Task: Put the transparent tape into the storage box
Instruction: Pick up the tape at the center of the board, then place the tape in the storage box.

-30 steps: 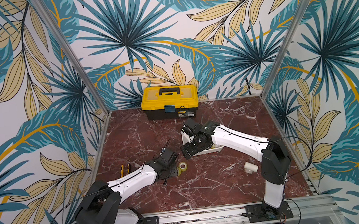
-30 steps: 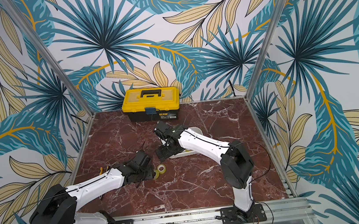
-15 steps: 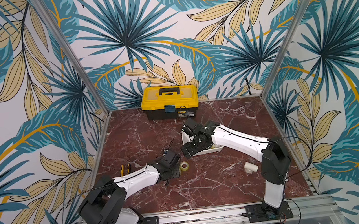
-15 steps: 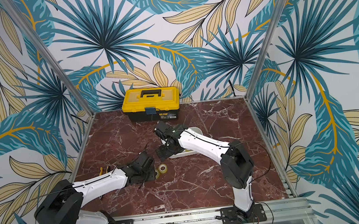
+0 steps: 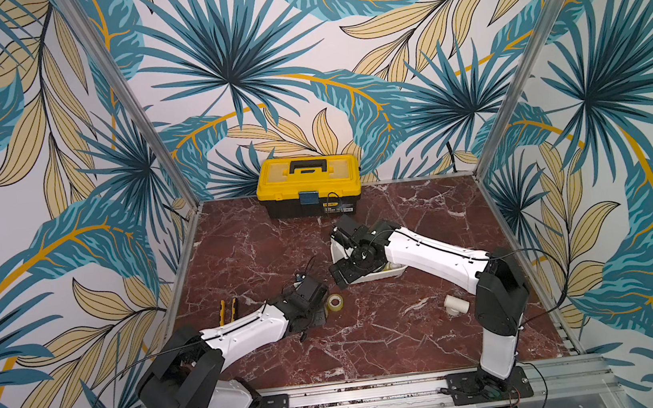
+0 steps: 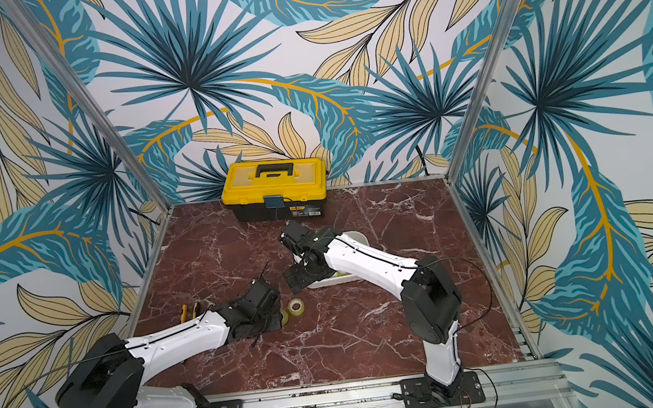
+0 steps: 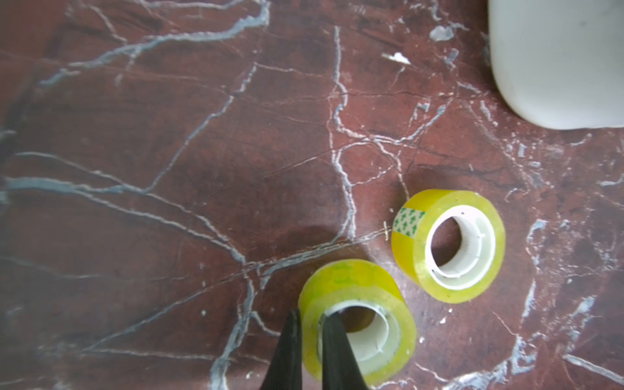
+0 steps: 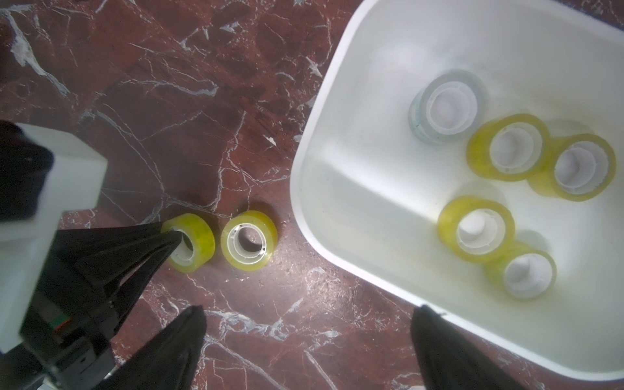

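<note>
Top views: the left gripper [image 5: 317,313] has pushed forward to the two rolls of transparent tape left on the marble top [image 5: 373,333]. The gripped roll [image 6: 285,317] is half hidden under it, and the free roll [image 6: 297,305] lies just beside, short of the storage box [image 6: 338,281]. Left wrist: the jaws, half apart a second ago, are now pinched on the gripped roll [image 7: 351,280], one finger inside the core and one outside the wall. The roll still sits on the marble. Right wrist: the right gripper [image 8: 309,310] is unchanged, spread wide and empty over the box rim [image 8: 297,189]. Five rolls lie inside, one of them pale [image 8: 445,104]. Judgement: the grasp looks made, so lift and carry come next; after this roll, one more remains.
</note>
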`<state>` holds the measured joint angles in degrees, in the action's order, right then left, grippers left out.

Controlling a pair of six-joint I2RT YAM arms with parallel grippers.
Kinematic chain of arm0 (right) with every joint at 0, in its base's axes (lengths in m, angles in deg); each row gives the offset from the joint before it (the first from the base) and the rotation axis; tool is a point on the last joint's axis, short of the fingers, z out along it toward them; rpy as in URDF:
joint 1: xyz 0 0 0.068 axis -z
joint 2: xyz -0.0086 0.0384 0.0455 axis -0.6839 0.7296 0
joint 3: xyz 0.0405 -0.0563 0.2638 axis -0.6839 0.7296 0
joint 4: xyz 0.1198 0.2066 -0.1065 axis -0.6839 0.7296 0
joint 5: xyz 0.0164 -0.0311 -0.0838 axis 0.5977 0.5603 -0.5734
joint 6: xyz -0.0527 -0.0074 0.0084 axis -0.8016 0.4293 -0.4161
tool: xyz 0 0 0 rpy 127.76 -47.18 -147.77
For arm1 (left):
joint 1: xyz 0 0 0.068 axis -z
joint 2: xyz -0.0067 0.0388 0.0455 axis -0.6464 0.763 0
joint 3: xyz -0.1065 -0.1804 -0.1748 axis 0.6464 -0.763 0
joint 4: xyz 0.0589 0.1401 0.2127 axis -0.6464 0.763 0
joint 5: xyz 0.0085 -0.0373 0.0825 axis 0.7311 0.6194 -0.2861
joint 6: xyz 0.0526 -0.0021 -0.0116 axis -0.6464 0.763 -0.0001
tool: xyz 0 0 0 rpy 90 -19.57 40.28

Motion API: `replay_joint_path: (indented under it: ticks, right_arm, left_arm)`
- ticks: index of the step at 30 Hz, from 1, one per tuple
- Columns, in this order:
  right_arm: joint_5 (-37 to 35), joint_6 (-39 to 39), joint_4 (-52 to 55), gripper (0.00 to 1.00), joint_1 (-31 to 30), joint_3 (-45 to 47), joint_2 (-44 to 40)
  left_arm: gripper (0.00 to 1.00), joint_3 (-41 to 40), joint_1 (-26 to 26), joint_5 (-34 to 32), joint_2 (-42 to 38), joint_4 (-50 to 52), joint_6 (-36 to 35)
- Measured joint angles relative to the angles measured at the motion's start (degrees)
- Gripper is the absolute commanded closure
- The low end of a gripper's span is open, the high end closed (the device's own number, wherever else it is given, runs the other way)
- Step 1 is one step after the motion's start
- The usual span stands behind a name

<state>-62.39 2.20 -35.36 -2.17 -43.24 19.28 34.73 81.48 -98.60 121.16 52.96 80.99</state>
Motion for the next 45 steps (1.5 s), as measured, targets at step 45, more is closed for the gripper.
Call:
replay_joint_path:
  ticks: [45]
  right_arm:
    - [-2.99, 6.97, -0.02, 0.0, 22.53, 1.05, -7.58]
  left_arm:
    - [1.0, 49.29, -1.57, 0.44, 32.57, 18.43, -27.3]
